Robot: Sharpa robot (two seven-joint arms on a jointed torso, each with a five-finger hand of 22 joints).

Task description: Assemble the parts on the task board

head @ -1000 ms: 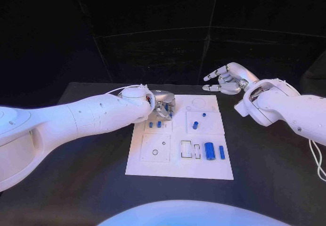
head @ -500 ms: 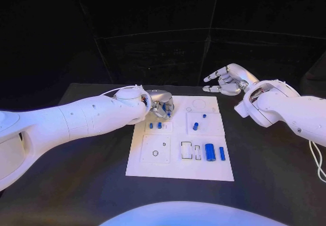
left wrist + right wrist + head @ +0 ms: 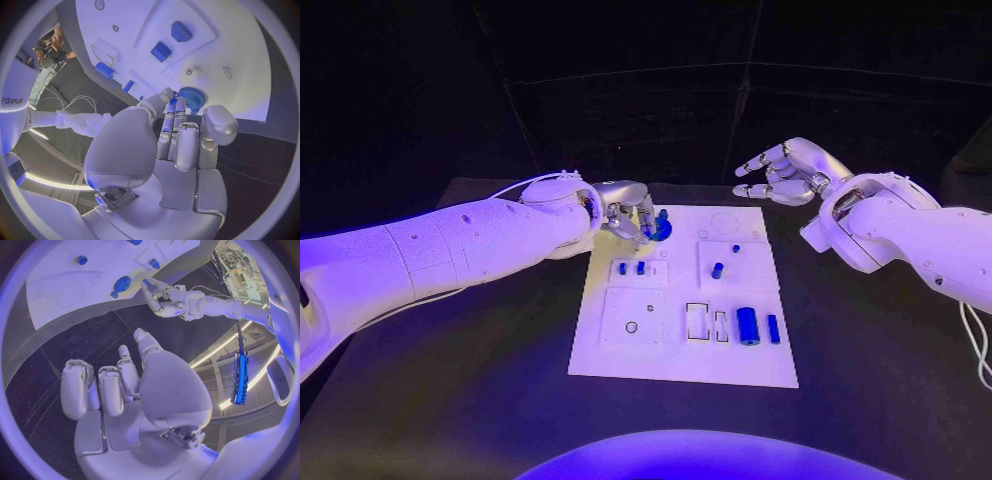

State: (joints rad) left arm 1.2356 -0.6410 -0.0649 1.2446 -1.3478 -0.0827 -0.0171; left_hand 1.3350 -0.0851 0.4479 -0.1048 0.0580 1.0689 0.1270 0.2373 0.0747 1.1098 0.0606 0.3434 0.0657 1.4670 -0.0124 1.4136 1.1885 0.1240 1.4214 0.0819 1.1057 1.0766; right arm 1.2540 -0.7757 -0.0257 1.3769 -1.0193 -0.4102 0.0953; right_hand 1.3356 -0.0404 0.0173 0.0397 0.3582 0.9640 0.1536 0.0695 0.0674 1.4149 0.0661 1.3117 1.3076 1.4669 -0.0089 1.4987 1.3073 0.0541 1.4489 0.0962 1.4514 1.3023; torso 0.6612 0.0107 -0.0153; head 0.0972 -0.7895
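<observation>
The white task board (image 3: 733, 355) lies mid-table. My left hand (image 3: 626, 212) is at its far left corner, and its fingertips (image 3: 174, 106) pinch a small blue piece beside a round blue disc (image 3: 658, 228) on the board; the same disc (image 3: 190, 96) shows in the left wrist view and the disc (image 3: 122, 283) in the right wrist view. Two small blue pieces (image 3: 630, 267), a blue peg (image 3: 717, 269) and a blue cylinder (image 3: 747, 323) sit on the board. My right hand (image 3: 783, 172) hangs above the table beyond the far right corner, fingers apart, holding nothing.
A thin blue piece (image 3: 772, 327) lies beside the cylinder near the board's right edge. Empty outlined slots (image 3: 704, 318) and a square plate with a hole (image 3: 632, 318) mark the near half. Bare black table (image 3: 473, 380) surrounds the board.
My left hand has drawn back toward the board's far left corner, and the blue disc now shows beside its fingertips. The right hand has stayed where it was.
</observation>
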